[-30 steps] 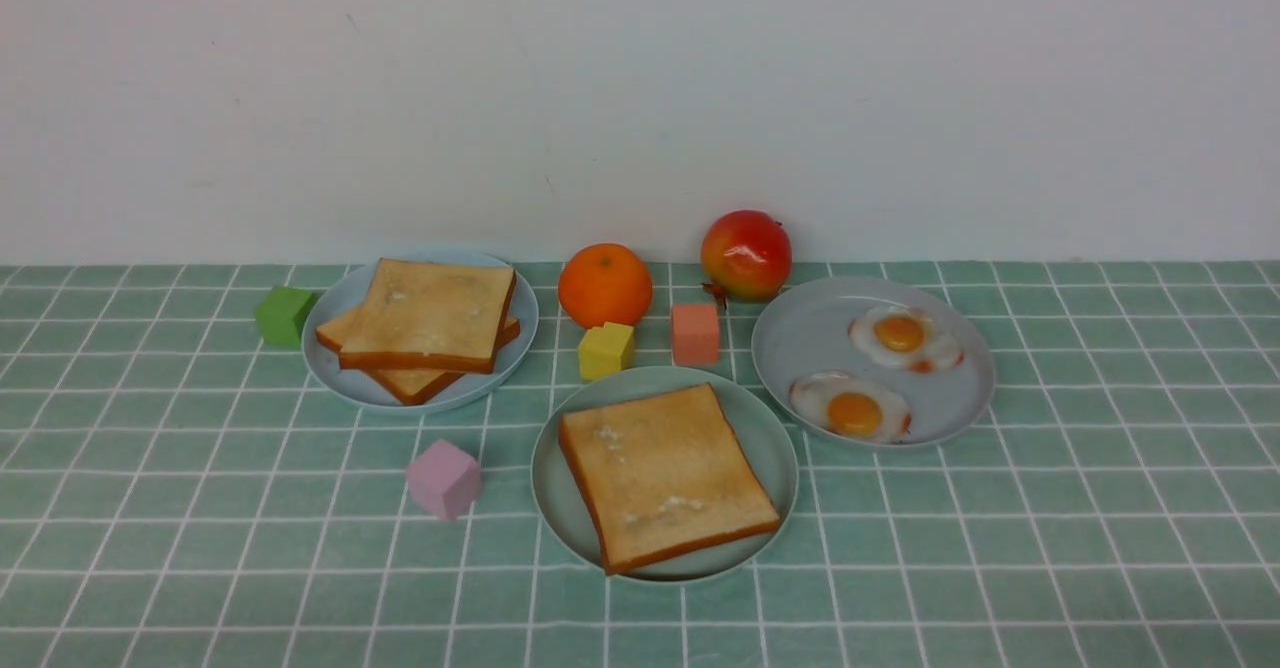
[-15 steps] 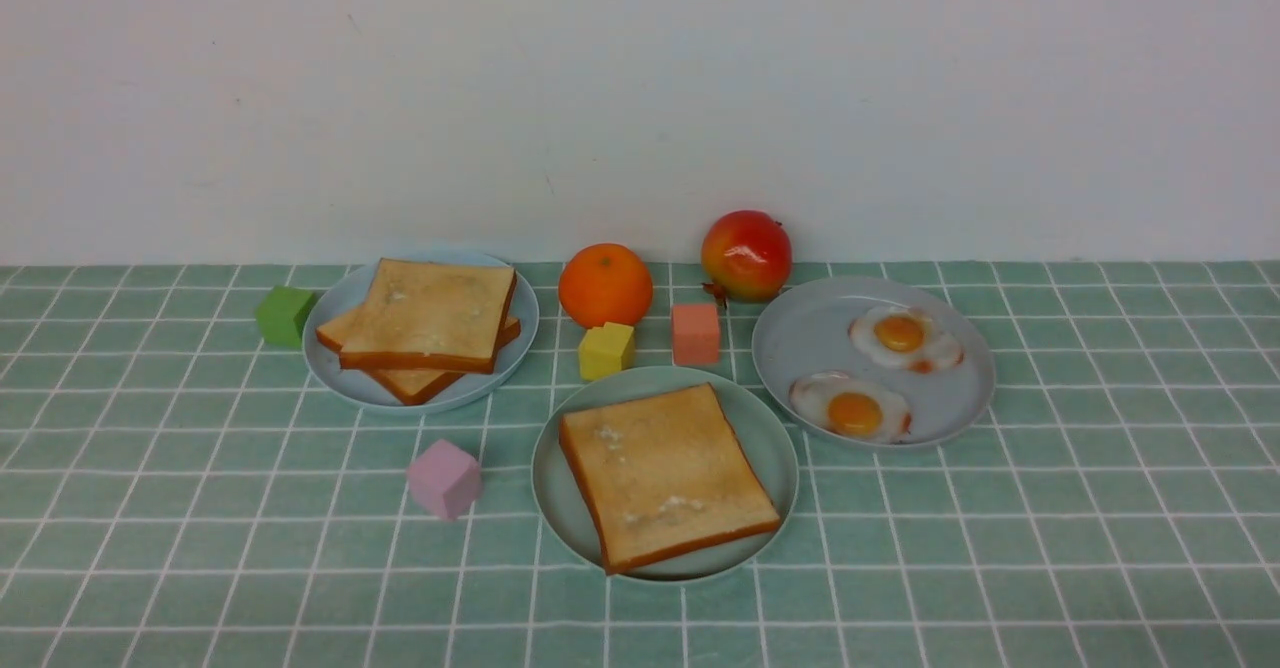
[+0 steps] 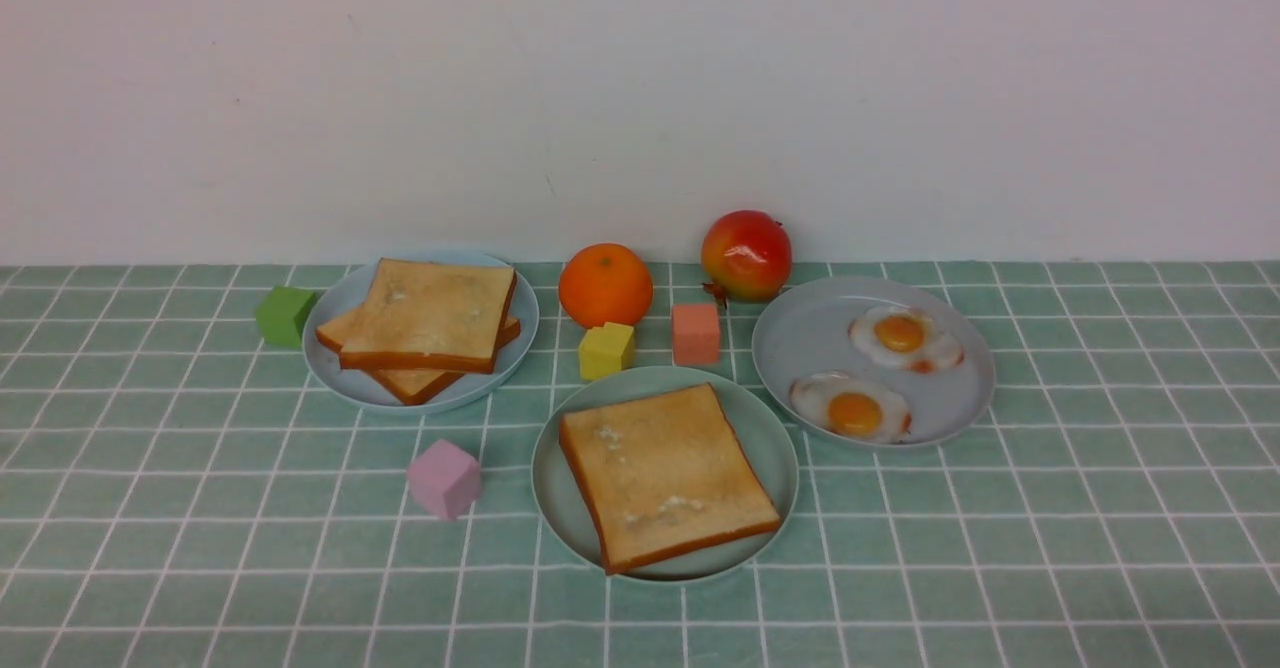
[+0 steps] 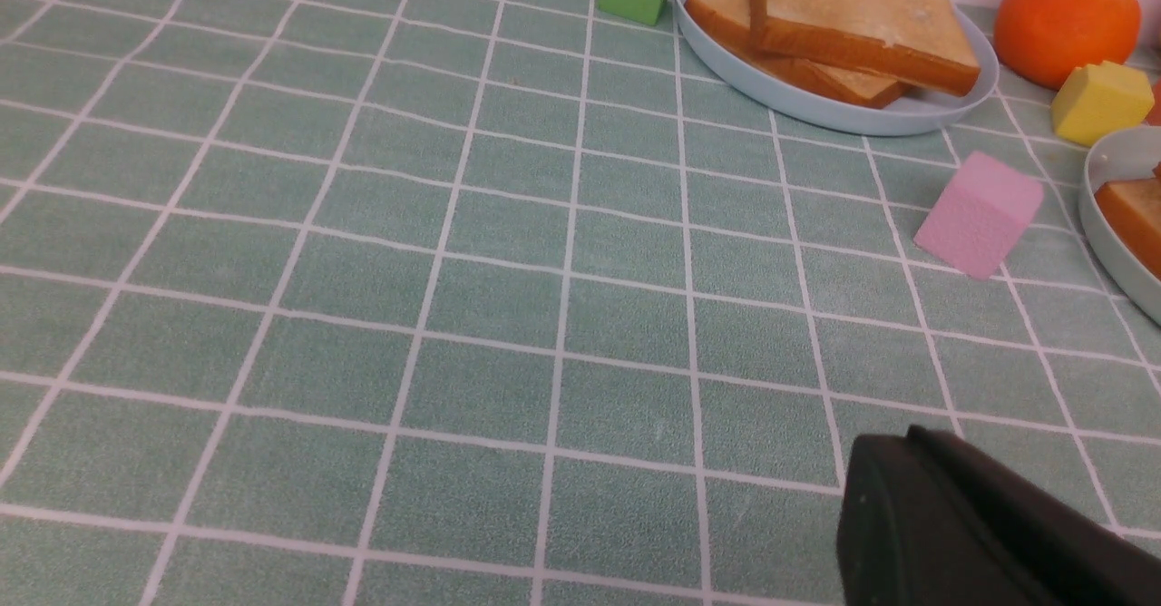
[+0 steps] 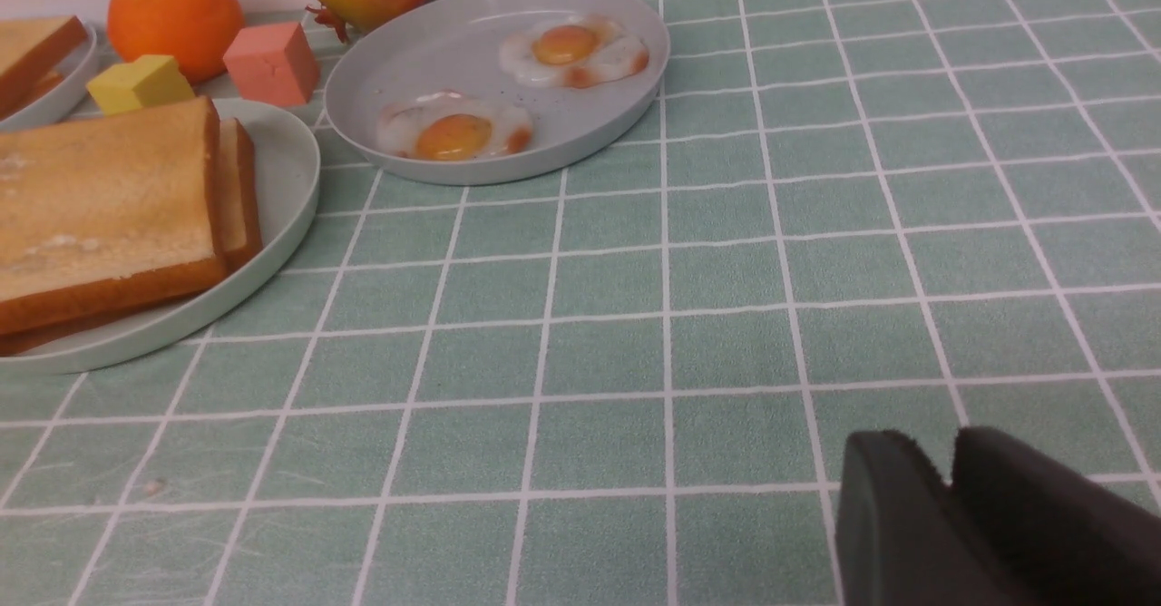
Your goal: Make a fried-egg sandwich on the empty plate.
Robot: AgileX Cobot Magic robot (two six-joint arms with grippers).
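Observation:
The fried-egg sandwich (image 3: pixel 665 473) lies on the empty plate (image 3: pixel 762 428), the pale mint one at the middle front. In the right wrist view the sandwich (image 5: pixel 100 207) shows as two toast slices stacked on that plate (image 5: pixel 292 180). The fried egg is hidden from every view. Neither gripper appears in the front view. My left gripper (image 4: pixel 893 450) hovers low over bare cloth, its black jaws pressed together and holding nothing. My right gripper (image 5: pixel 948 461) is over the cloth to the right of the plates, fingertips a small gap apart with nothing between them.
A grey-blue plate (image 3: pixel 325 368) at the left holds two toast slices. Another plate (image 3: pixel 800 338) at the right holds two brown-rimmed eggs. Behind stand an orange (image 3: pixel 605 283) and a red fruit (image 3: pixel 745 253). Foam cubes lie around: green (image 3: pixel 283 315), yellow (image 3: pixel 605 350), salmon (image 3: pixel 696 333), pink (image 3: pixel 443 478).

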